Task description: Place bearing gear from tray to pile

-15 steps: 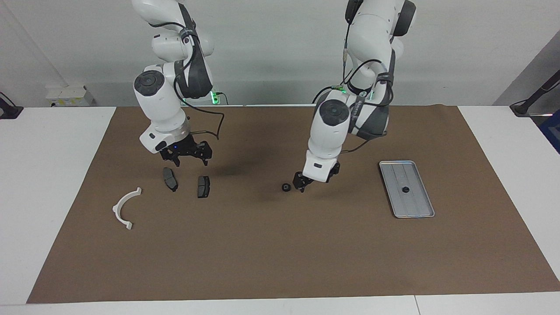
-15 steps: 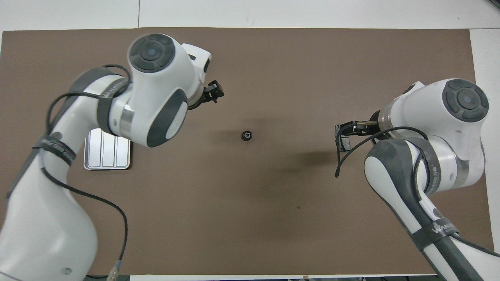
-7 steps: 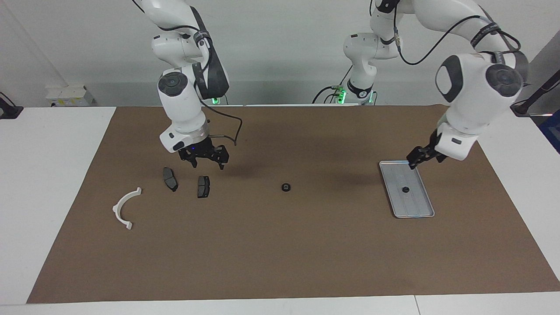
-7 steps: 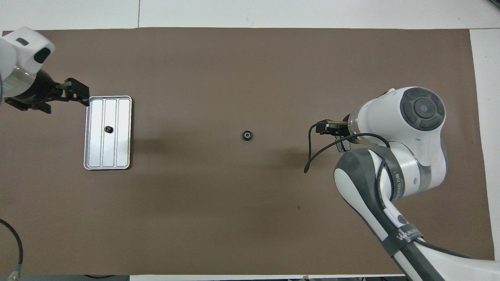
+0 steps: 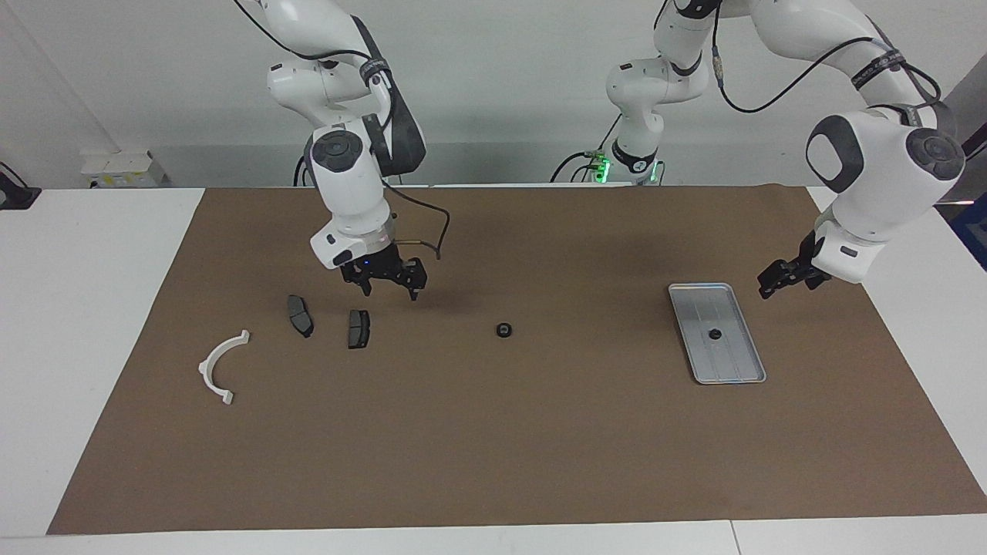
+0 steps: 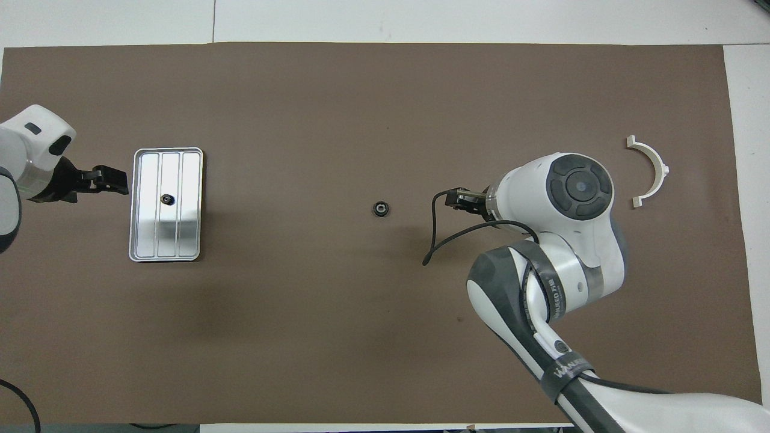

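Silver ridged tray (image 5: 717,331), white bracket (image 5: 220,365), brown mat (image 5: 493,447), black gear (image 5: 503,330).

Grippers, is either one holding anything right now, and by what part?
Nothing is held. The right gripper hangs open over the mat; the left gripper is empty beside the tray.

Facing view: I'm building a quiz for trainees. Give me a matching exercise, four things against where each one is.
Things:
1. tray
2. white half-ring bracket
3. gear on the mat
4. right claw

Places:
A. mid-table, alone
B. right arm's end of the table
C. left arm's end, a small gear on it
D. in the air, over the mat beside the brake pads

Pairs: 1-C, 2-B, 3-A, 4-D
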### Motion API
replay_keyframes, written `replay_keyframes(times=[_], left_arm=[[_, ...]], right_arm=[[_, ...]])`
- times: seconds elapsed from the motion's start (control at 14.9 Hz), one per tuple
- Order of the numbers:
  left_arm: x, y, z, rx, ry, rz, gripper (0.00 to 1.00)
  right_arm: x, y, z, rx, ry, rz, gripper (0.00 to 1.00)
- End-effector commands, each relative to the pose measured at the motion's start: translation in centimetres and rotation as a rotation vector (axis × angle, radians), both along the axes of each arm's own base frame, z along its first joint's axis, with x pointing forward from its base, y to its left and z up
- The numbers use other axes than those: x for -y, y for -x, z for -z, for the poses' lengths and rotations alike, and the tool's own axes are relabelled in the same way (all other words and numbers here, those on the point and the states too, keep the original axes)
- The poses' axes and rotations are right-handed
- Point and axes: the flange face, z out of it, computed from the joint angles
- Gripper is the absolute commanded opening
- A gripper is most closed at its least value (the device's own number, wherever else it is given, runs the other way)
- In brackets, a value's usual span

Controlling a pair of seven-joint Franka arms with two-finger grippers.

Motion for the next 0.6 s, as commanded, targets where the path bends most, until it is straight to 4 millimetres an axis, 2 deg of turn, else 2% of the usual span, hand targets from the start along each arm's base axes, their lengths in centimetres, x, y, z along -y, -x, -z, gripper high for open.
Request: replay_keyframes(times=[0.0,0.13,0.27,0.4,0.54], left_arm=[[0.8,1.1,1.5,0.007,-0.001,0.03,1.0],[1.0,1.0,2.2,0.003,0.0,0.033,1.0],[2.4,0.5,3.6,0.0,0.001,0.044,1.0],[3.6,0.0,4.9,0.009,0.002,0.041,1.0],[3.6,-0.4,5.7,0.019,0.002,0.037,1.0]], right_arm=[[-2.8,-1.3,0.7,0.01,-0.007,0.07,1.0],[-4.8,-1.6,1.0,0.01,-0.01,0.092,1.0],[-5.7,-2.3,1.1,0.006,-0.01,0.101,1.0],[-7.8,-2.8,1.9,-0.012,0.008,0.094,1.0],[-9.6,-4.1,1.8,-0.005,0.07,0.102,1.0]])
